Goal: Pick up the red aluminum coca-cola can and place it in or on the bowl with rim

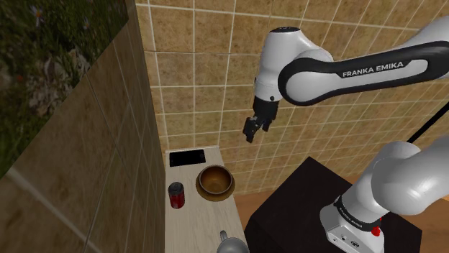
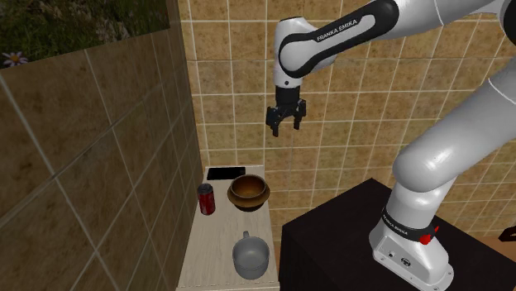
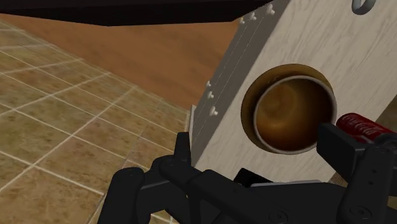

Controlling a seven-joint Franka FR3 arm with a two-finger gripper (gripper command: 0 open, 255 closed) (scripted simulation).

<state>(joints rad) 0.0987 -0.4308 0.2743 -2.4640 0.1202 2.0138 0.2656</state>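
A red cola can (image 1: 176,195) (image 2: 206,199) stands upright on a narrow pale-wood cabinet top (image 1: 203,219) (image 2: 213,240), close to the tiled side wall. Right beside it sits a brown bowl with a rim (image 1: 215,181) (image 2: 249,191), apart from the can. My black gripper (image 1: 253,129) (image 2: 285,124) hangs open and empty high above the bowl, out in front of the back wall. In the wrist view the gripper (image 3: 258,145) looks down on the bowl (image 3: 292,114), and the can (image 3: 362,125) peeks out behind one finger (image 3: 340,149).
A flat black slab (image 1: 186,157) (image 2: 226,173) lies at the cabinet's far end by the back wall. A grey mug (image 1: 230,244) (image 2: 250,256) stands at the near end. The black stand (image 1: 302,208) (image 2: 331,240) adjoins the cabinet. Tiled walls close in two sides.
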